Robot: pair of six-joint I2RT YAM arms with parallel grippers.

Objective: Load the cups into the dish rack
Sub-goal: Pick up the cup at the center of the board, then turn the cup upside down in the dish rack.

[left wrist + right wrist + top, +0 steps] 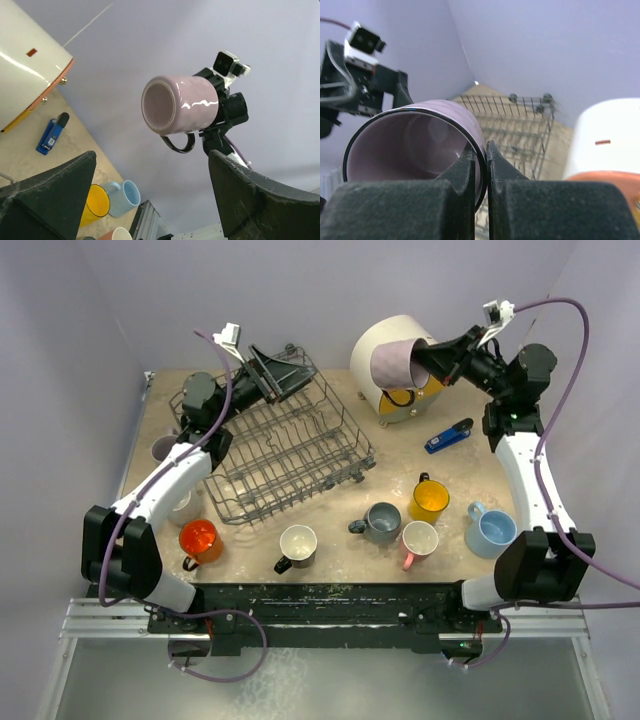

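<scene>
Mauve glazed ceramic sat between the right fingers, pressed together on the thin wall at the rim, one inside the mouth and one outside. The mauve cup hung on its side in the air at about 1 o'clock, in front of the white cylinder. Its mouth faced 3 o'clock and its dark handle hung beneath.

The dish rack lay skewed on the tabletop at 10 o'clock, and I saw no cup among its tines. The left fingers were spread wide with nothing between them, up at the rack's 12 o'clock corner. Whether they touched the wire I could not tell.

Six more cups waited between 3 and 8 o'clock: the orange cup, white cup, grey cup, yellow cup, pink-handled cup and light blue cup.

By my reckoning the cup was stiff, slick with glaze and fairly heavy for a pinch at one edge. Its body stuck out sideways from the hold, so it might pivot or slip. A firm grip on the rim wall, away from the handle, suited it. It looked brittle, so a knock against the wire could chip it.
</scene>
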